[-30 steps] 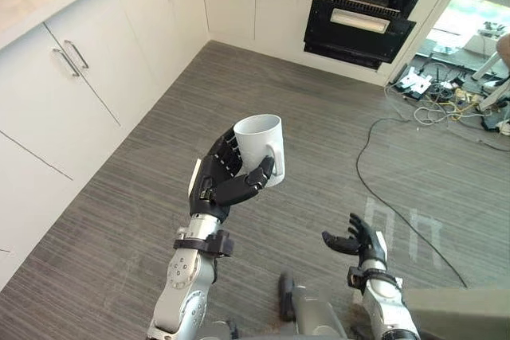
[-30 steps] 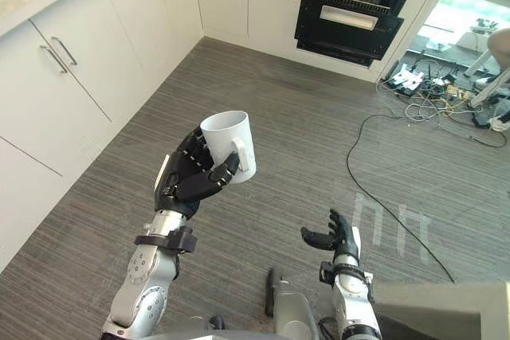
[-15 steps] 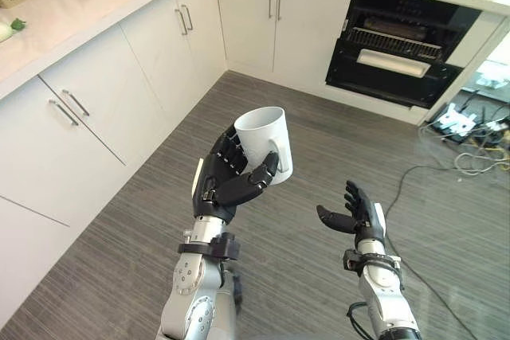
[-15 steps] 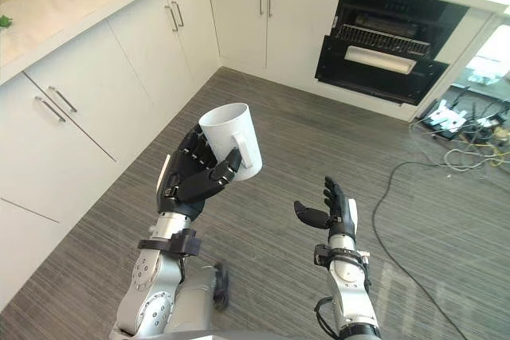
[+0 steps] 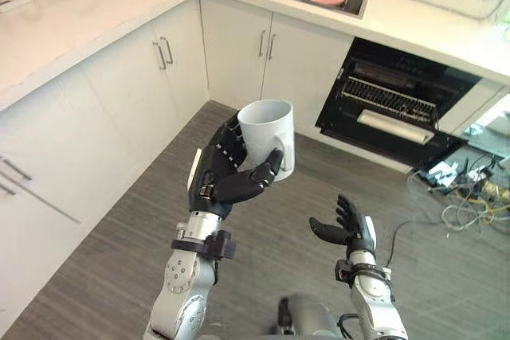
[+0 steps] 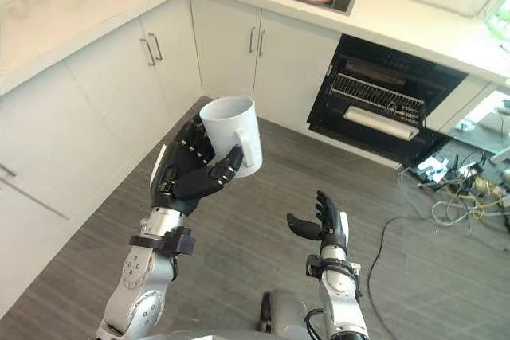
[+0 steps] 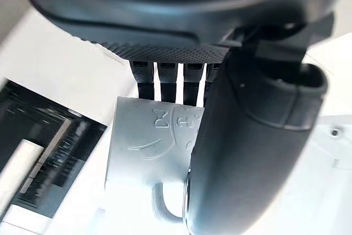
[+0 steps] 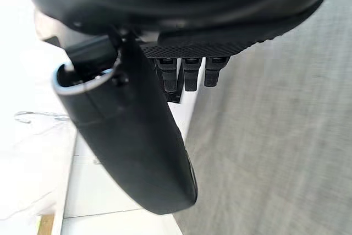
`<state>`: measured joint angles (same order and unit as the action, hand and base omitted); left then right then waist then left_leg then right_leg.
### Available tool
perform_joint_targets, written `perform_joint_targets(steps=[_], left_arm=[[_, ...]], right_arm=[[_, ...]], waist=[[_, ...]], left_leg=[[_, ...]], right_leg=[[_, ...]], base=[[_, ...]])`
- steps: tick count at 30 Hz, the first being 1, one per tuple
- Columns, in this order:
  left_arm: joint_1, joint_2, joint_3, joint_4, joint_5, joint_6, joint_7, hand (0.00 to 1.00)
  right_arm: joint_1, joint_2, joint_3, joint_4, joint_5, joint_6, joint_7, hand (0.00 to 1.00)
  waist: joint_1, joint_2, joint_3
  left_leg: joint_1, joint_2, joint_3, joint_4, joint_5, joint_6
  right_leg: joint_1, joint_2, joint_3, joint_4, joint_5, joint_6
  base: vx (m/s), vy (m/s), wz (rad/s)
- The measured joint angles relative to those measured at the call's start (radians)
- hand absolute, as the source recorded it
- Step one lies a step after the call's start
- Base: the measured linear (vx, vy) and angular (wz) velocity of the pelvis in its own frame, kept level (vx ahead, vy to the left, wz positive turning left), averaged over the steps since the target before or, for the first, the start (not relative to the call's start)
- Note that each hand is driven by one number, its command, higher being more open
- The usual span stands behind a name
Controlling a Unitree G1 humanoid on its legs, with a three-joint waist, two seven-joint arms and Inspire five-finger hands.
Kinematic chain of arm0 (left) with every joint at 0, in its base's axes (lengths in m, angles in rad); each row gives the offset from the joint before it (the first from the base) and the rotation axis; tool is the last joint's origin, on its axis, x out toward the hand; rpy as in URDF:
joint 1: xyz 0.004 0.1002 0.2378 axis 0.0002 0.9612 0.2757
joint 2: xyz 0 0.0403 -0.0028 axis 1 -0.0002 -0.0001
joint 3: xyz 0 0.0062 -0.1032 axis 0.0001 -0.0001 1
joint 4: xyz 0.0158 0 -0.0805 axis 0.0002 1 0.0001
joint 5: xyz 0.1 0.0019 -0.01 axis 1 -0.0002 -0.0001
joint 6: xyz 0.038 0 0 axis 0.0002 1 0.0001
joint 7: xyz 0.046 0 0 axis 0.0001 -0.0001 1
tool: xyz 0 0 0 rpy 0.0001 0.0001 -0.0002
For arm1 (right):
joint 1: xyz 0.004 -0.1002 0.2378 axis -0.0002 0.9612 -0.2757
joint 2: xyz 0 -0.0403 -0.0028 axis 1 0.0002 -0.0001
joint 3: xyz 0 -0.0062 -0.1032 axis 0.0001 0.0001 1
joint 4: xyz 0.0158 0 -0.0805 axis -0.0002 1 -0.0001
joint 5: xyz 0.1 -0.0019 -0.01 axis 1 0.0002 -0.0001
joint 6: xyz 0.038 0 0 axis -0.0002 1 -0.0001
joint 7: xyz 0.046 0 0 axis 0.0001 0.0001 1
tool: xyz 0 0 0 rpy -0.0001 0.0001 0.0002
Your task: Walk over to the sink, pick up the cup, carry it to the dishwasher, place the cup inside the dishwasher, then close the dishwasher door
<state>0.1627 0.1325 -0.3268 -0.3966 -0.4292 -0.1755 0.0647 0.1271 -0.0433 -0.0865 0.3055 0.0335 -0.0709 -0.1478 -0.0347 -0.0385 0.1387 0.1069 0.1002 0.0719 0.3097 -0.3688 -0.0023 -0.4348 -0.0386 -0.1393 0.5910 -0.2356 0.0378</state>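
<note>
White cup upright, clamped in left robot hand; right robot hand slack, empty. Dishwasher at 1 o'clock. Walking jolt could shake cup loose.

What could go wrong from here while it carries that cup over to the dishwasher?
The cup is held by the left hand alone, thumb across its side; a jolt while walking could slip it. Loose cables lie on the floor just right of the open dishwasher; a drifting step might snag them.

White cabinets, grey wood-grain floor
</note>
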Motion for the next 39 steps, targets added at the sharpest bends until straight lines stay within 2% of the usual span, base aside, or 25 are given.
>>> perform_joint_targets(steps=[1,2,3,4,5,6,7,10,12,13,16,18,19,20,22,23,24,25,28,32,33,34,35,37,39], left_arm=[[0.002,-0.001,0.004,0.005,0.001,-0.003,0.001,0.3],[0.004,-0.004,0.004,0.015,0.005,-0.004,0.002,0.3],[0.009,-0.028,0.006,0.052,0.021,0.002,0.003,0.3],[0.013,-0.058,0.016,0.063,0.024,0.023,0.007,0.3],[0.018,-0.074,0.022,0.065,0.026,0.025,0.009,0.3],[0.024,-0.1,0.045,0.073,0.026,0.027,0.016,0.3],[0.031,-0.113,0.051,0.076,0.026,0.027,0.016,0.3],[0.069,-0.113,0.061,0.039,0.026,0.025,0.013,0.3],[0.078,-0.116,0.07,0.032,0.026,0.018,0.013,0.3],[0.08,-0.115,0.081,0.033,0.026,0.018,0.012,0.3],[0.083,-0.115,0.097,0.036,0.026,0.019,0.013,0.3],[0.087,-0.114,0.106,0.035,0.026,0.018,0.016,0.3],[0.089,-0.101,0.112,0.035,0.026,0.018,0.02,0.3],[0.086,-0.102,0.107,0.035,0.027,0.018,0.022,0.3],[0.086,-0.093,0.082,0.035,0.027,0.02,0.023,0.3],[0.084,-0.071,0.052,0.033,0.029,0.02,0.023,0.3],[0.083,-0.046,0.023,0.033,0.039,0.023,0.023,0.3],[0.083,-0.038,0.01,0.033,0.04,0.027,0.023,0.3],[0.082,-0.039,-0.044,-0.008,0.059,0.027,0.022,0.3],[0.059,-0.037,-0.062,-0.038,0.059,0.006,0.018,0.3],[0.05,-0.036,-0.049,-0.028,0.059,0.004,0.018,0.3],[0.045,-0.034,-0.038,-0.019,0.059,0.003,0.019,0.3],[0.041,-0.05,-0.034,0.021,0.059,0.0,0.021,0.3],[0.042,-0.067,-0.023,0.058,0.062,0.006,0.024,0.3],[0.042,-0.075,-0.022,0.059,0.068,0.016,0.025,0.3]], right_arm=[[-0.001,-0.009,-0.005,0.002,0.0,0.0,-0.003,0.9],[0.0,-0.016,-0.007,0.009,0.0,0.0,-0.005,0.9],[-0.001,-0.04,-0.013,0.037,0.0,0.006,-0.008,0.9],[-0.002,-0.049,-0.019,0.037,0.001,0.022,-0.008,0.9],[-0.002,-0.051,-0.016,0.037,0.001,0.026,-0.007,0.9],[0.011,-0.049,-0.002,0.025,0.002,0.027,-0.004,0.9],[0.03,-0.044,0.014,0.0,0.004,0.027,-0.007,0.9],[0.039,-0.023,0.014,-0.08,0.013,0.009,-0.022,0.9],[0.013,-0.04,0.01,-0.08,0.015,-0.012,-0.027,0.9],[-0.012,-0.043,0.004,-0.058,0.016,-0.012,-0.028,0.9],[-0.044,-0.055,-0.021,0.009,0.016,-0.012,-0.03,0.9],[-0.046,-0.07,-0.038,0.069,0.017,-0.009,-0.031,0.9],[-0.045,-0.065,-0.041,0.098,0.017,-0.006,-0.033,0.9],[-0.045,-0.067,-0.043,0.108,0.017,0.001,-0.033,0.9],[-0.043,-0.061,-0.05,0.108,0.016,0.006,-0.034,0.9],[-0.044,-0.042,-0.057,0.106,0.015,0.007,-0.034,0.9],[-0.046,-0.022,-0.055,0.105,0.013,0.007,-0.033,0.9],[-0.045,-0.013,-0.051,0.104,0.013,0.008,-0.031,0.9],[-0.043,0.02,0.005,0.045,0.009,0.009,-0.027,0.9],[-0.072,0.035,0.038,0.035,0.002,-0.003,-0.023,0.9],[-0.09,0.035,0.038,0.06,0.002,-0.003,-0.024,0.9],[-0.089,0.033,0.038,0.065,0.002,-0.003,-0.026,0.9],[-0.086,0.01,0.033,0.084,0.002,-0.001,-0.028,0.9],[-0.082,-0.021,0.032,0.084,0.002,0.002,-0.034,0.9],[-0.076,-0.024,0.031,0.072,0.002,0.009,-0.039,0.9]], waist=[[-0.013,-0.011,-0.017],[-0.02,-0.008,-0.022],[-0.024,0.039,-0.038],[-0.006,0.076,-0.035],[-0.003,0.086,-0.029],[0.0,0.096,-0.024],[0.017,0.102,-0.023],[0.053,0.091,-0.018],[0.077,0.094,-0.021],[0.079,0.093,-0.02],[0.077,0.081,-0.014],[0.082,0.087,-0.02],[0.078,0.066,-0.029],[0.071,0.054,-0.03],[0.07,0.051,-0.029],[0.071,0.039,-0.025],[0.064,0.027,-0.023],[0.058,0.024,-0.025],[0.052,0.024,-0.027],[0.049,-0.002,-0.049],[0.045,-0.016,-0.058],[0.037,-0.032,-0.066],[0.031,-0.007,-0.069],[0.034,0.037,-0.076],[0.033,0.047,-0.07]], left_leg=[[0.047,-0.005,-0.015,-0.036,-0.009,-0.017],[0.064,-0.009,-0.031,-0.034,-0.016,-0.027],[0.069,0.031,-0.065,0.013,-0.023,-0.04],[0.04,0.066,-0.07,0.138,0.01,-0.081],[0.013,0.08,-0.075,0.235,0.045,-0.093],[-0.077,0.103,-0.105,0.48,0.191,-0.105],[-0.163,0.145,-0.097,0.704,0.225,-0.12],[-0.336,0.204,-0.011,0.868,0.162,-0.07],[-0.424,0.192,0.016,0.758,0.106,-0.064],[-0.463,0.156,0.014,0.637,0.083,-0.062],[-0.475,0.031,-0.049,0.283,0.108,-0.081],[-0.452,-0.034,-0.078,0.135,0.284,-0.045],[-0.445,-0.059,-0.062,0.153,0.329,0.008],[-0.451,-0.073,-0.044,0.195,0.29,0.034],[-0.438,-0.074,-0.02,0.233,0.233,0.049],[-0.398,-0.078,0.004,0.235,0.204,0.066],[-0.344,-0.082,0.019,0.217,0.177,0.08],[-0.316,-0.083,0.022,0.212,0.166,0.085],[-0.172,-0.044,0.063,0.145,0.116,0.076],[-0.109,-0.013,0.119,0.095,0.082,0.04],[-0.09,-0.01,0.131,0.088,0.067,0.02],[-0.077,-0.019,0.126,0.089,0.05,0.001],[-0.046,0.004,0.115,0.093,0.029,-0.02],[-0.027,0.051,0.107,0.099,0.022,-0.036],[-0.041,0.083,0.104,0.194,0.031,-0.052]], right_leg=[[-0.014,0.0,0.027,-0.202,0.103,-0.001],[-0.012,0.001,0.034,-0.217,0.204,-0.006],[0.006,0.023,0.018,-0.183,0.244,-0.042],[0.031,0.049,-0.001,-0.14,0.189,-0.072],[0.056,0.059,-0.009,-0.132,0.163,-0.083],[0.133,0.078,-0.019,-0.148,0.126,-0.102],[0.229,0.105,-0.021,-0.201,0.111,-0.116],[0.443,0.127,0.009,-0.349,0.094,-0.129],[0.512,0.124,0.029,-0.416,0.09,-0.127],[0.552,0.115,0.039,-0.445,0.079,-0.122],[0.61,0.072,0.051,-0.457,0.027,-0.09],[0.64,0.045,0.08,-0.431,-0.037,-0.047],[0.646,0.01,0.097,-0.408,-0.069,-0.024],[0.639,-0.012,0.117,-0.379,-0.075,-0.014],[0.604,-0.024,0.145,-0.269,-0.078,0.009],[0.538,-0.039,0.152,-0.078,-0.074,0.071],[0.456,-0.06,0.166,0.134,-0.024,0.136],[0.424,-0.068,0.163,0.21,-0.028,0.129],[0.274,-0.086,0.072,0.323,-0.075,0.049],[0.152,-0.112,-0.143,0.068,-0.07,0.002],[0.154,-0.098,-0.182,-0.078,-0.014,-0.027],[0.163,-0.078,-0.164,-0.157,0.097,-0.057],[0.196,-0.046,-0.158,-0.167,0.133,-0.089],[0.222,0.006,-0.154,-0.188,0.106,-0.108],[0.263,0.042,-0.151,-0.221,0.098,-0.119]], base=[[0.56,-0.16,0.54],[0.73,-0.221,0.7],[0.75,-0.214,0.46],[0.75,-0.211,0.3],[0.73,-0.198,0.14],[0.83,-0.23,0.1],[0.81,-0.22,0.08],[0.6,-0.136,-0.1],[0.52,-0.009,-0.27],[0.45,0.075,-0.21],[0.38,0.155,-0.09],[0.47,0.275,-0.27],[0.55,0.309,-0.32],[0.57,0.303,-0.25],[0.38,0.201,-0.29],[0.39,0.216,-0.41],[0.46,0.242,-0.34],[0.36,0.157,-0.26],[0.3,0.098,-0.44],[0.3,-0.043,-0.51],[0.27,-0.089,-0.24],[0.39,-0.126,-0.13],[0.34,-0.087,-0.03],[0.47,-0.133,-0.25],[0.36,-0.128,-0.25]])
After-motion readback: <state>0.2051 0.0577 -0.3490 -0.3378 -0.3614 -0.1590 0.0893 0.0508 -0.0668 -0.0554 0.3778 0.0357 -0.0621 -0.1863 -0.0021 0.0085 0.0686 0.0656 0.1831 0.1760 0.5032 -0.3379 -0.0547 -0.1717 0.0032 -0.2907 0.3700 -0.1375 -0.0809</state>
